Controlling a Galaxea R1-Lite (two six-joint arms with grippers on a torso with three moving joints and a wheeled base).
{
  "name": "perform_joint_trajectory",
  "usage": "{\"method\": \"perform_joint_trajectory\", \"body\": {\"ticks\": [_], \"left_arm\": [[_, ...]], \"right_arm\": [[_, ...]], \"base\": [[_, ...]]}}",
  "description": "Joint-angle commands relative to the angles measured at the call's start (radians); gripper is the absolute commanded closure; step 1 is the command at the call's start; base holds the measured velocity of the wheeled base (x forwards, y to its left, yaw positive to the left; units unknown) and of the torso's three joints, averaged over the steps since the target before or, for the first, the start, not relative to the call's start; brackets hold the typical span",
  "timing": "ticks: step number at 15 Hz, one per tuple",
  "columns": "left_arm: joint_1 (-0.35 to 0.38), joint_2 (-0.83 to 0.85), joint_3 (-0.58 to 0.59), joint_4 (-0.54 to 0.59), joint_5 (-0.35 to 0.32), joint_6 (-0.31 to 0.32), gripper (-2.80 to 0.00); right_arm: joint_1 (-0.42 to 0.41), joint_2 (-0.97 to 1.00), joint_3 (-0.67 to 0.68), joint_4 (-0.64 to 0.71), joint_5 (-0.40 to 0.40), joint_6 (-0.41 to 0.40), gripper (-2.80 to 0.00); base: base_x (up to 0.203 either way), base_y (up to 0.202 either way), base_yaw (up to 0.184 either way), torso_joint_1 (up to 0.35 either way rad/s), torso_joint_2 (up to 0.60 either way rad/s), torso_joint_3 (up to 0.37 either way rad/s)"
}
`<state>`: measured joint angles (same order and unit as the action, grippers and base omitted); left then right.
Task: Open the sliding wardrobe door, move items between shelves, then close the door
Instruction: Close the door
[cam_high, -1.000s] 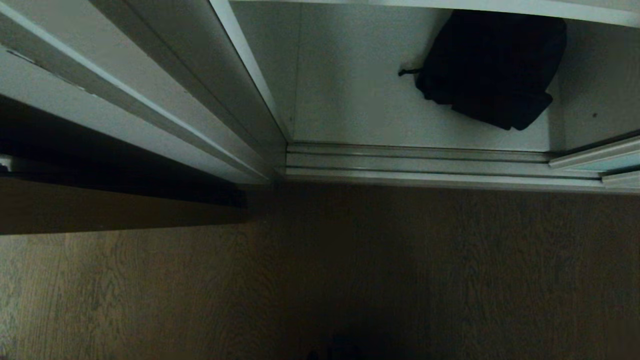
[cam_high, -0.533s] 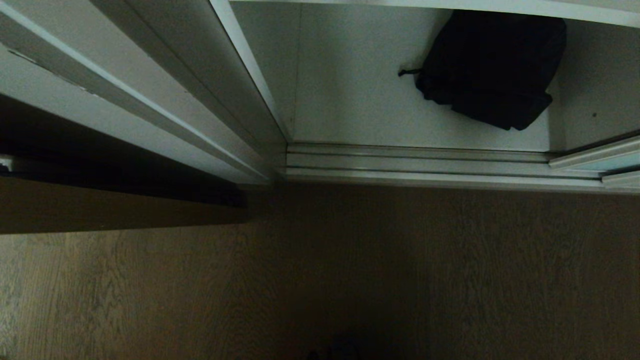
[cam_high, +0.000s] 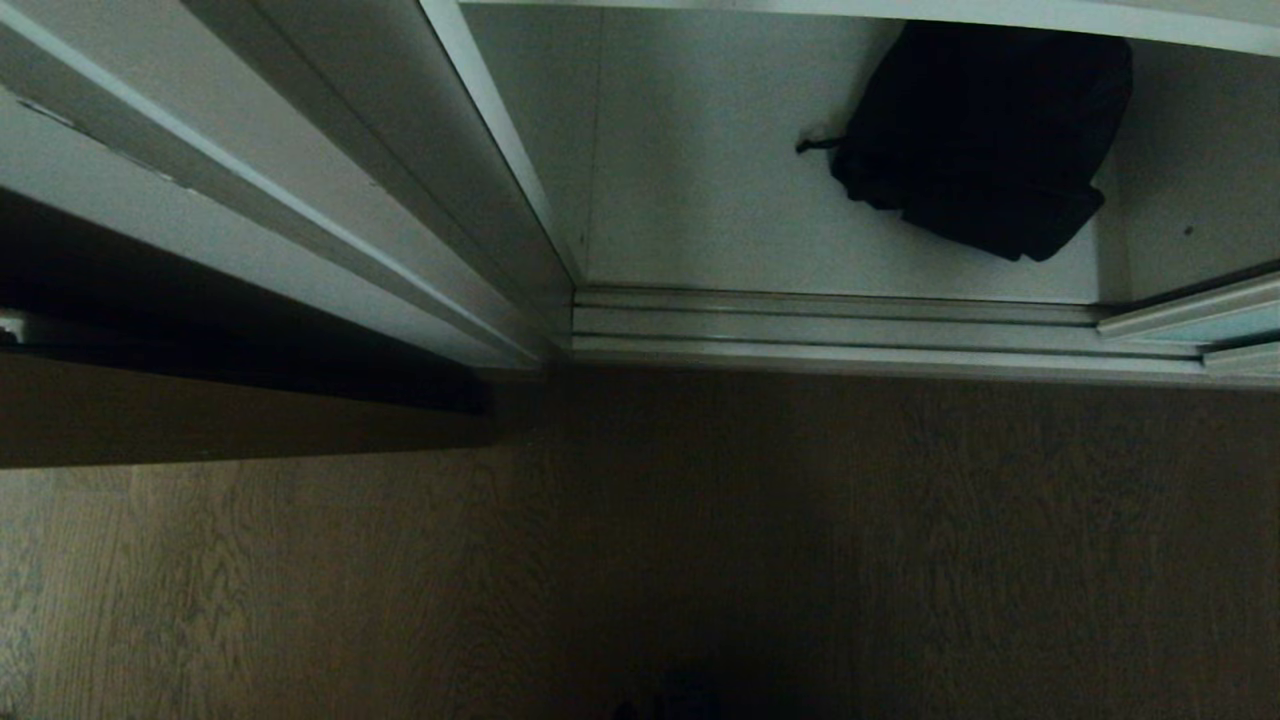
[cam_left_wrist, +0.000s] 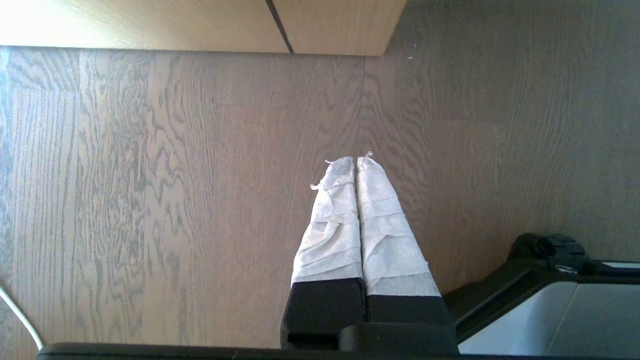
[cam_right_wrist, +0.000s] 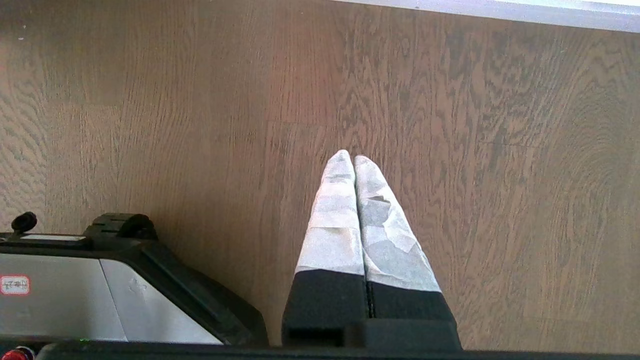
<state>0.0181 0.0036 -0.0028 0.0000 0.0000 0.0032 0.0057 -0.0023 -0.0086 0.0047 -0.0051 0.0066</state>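
The black bag (cam_high: 985, 140) lies on the lowest shelf (cam_high: 700, 200) of the wardrobe, at about two o'clock in the head view, its upper part tucked under the front edge of the shelf above (cam_high: 900, 10). Its long axis runs across the opening, roughly from ten toward four o'clock, with a small strap (cam_high: 815, 145) poking out at its nine o'clock side. The opening in front of it is clear down to the floor track (cam_high: 830, 325); the sliding wardrobe door (cam_high: 1200, 315) shows only as a pale framed edge at three o'clock, pushed aside. Neither arm appears in the head view. Each wrist view shows mostly wooden floor (cam_right_wrist: 450, 150) ahead, so both hang low and well apart from the bag, pointing down beside the robot's base (cam_right_wrist: 100, 280). The right gripper (cam_right_wrist: 347, 160) has its taped fingers (cam_right_wrist: 370, 215) pressed together on nothing, and the left gripper (cam_left_wrist: 356, 161) likewise has its fingers (cam_left_wrist: 335, 215) together and empty. Since the bag sits on the right half of the opening, the right arm is probably the nearer, and it would need to rise, swing toward twelve o'clock and part its fingers before reaching in.
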Motion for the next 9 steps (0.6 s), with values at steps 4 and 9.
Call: {"method": "perform_joint_trajectory", "body": {"ticks": [4,9], "left_arm": [[0.0,-0.001,0.0,0.0,0.0,0.0,0.0],[0.0,0.0,0.001,-0.001,0.002,0.0,0.0]], "right_arm": [[0.0,0.001,0.002,0.005,0.001,0.001,0.0],[0.0,0.001,0.002,0.005,0.001,0.0,0.0]], "base": [[0.0,0.0,0.0,0.0,0.0,0.0],[0.0,0.0,0.0,0.0,0.0,0.0]]}}
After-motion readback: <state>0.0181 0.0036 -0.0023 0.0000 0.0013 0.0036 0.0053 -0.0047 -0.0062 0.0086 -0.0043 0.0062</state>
